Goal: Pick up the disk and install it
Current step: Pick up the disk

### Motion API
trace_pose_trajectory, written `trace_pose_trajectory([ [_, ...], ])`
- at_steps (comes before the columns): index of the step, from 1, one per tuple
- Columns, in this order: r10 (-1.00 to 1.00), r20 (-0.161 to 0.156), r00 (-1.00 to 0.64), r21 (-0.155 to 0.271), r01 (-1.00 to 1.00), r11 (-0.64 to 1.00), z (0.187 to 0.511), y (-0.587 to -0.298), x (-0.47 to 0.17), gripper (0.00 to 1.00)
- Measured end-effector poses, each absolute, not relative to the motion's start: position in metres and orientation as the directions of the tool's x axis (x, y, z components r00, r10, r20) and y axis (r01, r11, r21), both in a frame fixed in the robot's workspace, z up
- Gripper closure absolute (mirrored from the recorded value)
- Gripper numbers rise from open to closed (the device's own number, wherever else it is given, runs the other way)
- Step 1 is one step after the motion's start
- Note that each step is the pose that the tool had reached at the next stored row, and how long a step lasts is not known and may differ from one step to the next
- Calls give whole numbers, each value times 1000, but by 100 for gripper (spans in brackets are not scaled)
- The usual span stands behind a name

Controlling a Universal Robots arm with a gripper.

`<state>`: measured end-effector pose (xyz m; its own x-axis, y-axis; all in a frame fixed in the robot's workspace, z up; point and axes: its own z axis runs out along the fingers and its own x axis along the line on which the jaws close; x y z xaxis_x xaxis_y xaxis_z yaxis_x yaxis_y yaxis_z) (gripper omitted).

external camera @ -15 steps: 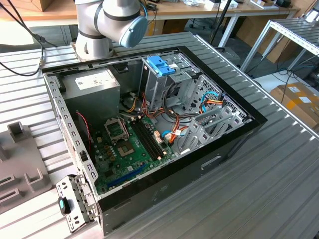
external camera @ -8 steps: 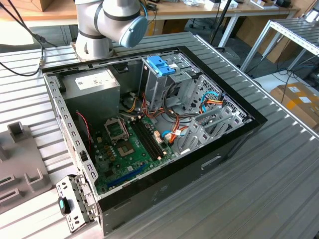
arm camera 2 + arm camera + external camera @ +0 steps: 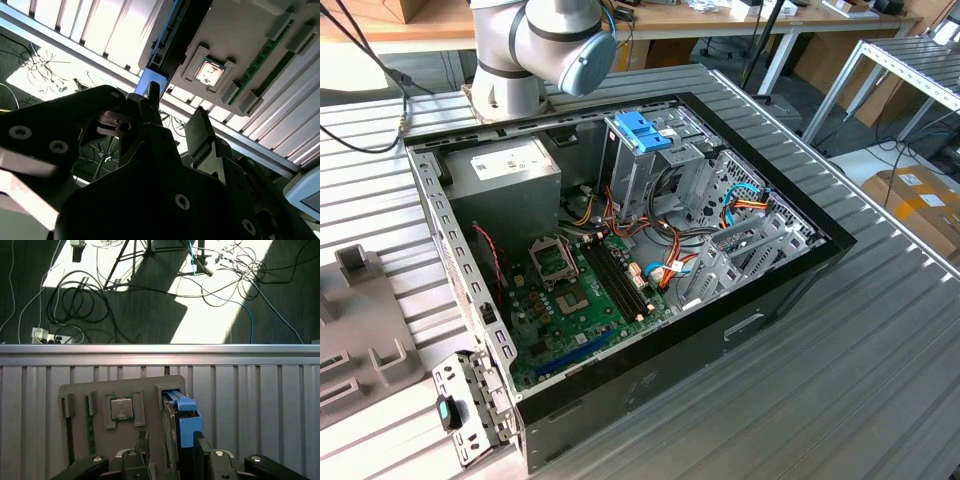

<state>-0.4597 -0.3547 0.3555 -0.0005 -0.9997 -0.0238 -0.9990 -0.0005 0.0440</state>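
Fingers (image 3: 143, 447) parted and empty, flanking the near end of the disk (image 3: 181, 415), edge-up, long axis running toward twelve o'clock.

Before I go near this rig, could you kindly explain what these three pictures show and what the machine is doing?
It is one robot arm with a grasping tool. The exterior view comes from a camera off the arm. It shows the arm's base on a ribbed metal table, behind an open computer case with its circuit board exposed. The two wrist views come from cameras riding on the arm, looking past the tool. In the first wrist view a grey tray lies on the table. It holds a square chip and the disk, which stands on edge in a slot with its blue rail showing. The tool is open, with one finger on either side of the disk. It holds nothing yet, and the disk is not yet out of the tray.
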Motion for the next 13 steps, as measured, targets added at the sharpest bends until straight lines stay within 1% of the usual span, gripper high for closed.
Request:
trace_pose_trajectory([
  [6, -997, -24, 69, 44, -997, -70, 355, -352, -460, 52],
  [13, -995, -24, 98, 44, -994, -99, 355, -349, -459, 52],
])
